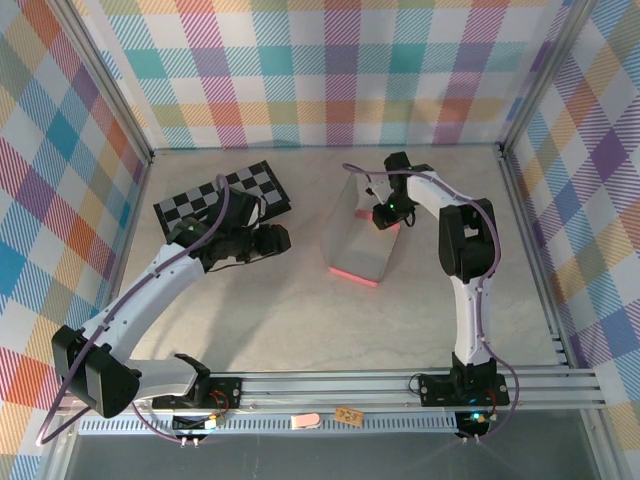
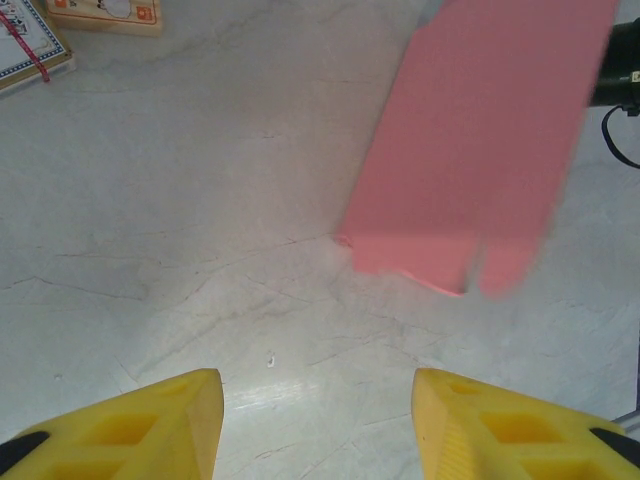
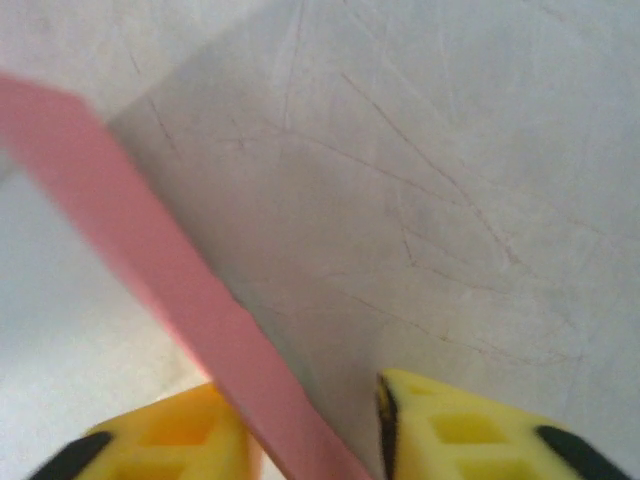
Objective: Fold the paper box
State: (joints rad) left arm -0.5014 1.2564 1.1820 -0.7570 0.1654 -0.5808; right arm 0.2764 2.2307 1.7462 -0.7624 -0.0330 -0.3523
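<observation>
The paper box (image 1: pixel 360 235) lies mid-table as a partly raised sheet, its pale grey reverse facing up and a pink edge along the near side. In the left wrist view its pink face (image 2: pixel 480 140) rises at the upper right, with a slit at its lower edge. My right gripper (image 1: pixel 388 212) is at the sheet's far right edge. The pink sheet (image 3: pixel 160 250) runs between its yellow fingers (image 3: pixel 450 430), against the left one, with a narrow gap to the right one. My left gripper (image 1: pixel 275 240) hovers open left of the box, with bare table between its fingers (image 2: pixel 520 430).
A black-and-white checkered board (image 1: pixel 225 195) lies at the back left, just behind the left arm. A wooden piece (image 2: pixel 105 12) and a white-edged board with a red cord (image 2: pixel 25 45) sit beyond the left gripper. Plaid walls enclose the table on three sides.
</observation>
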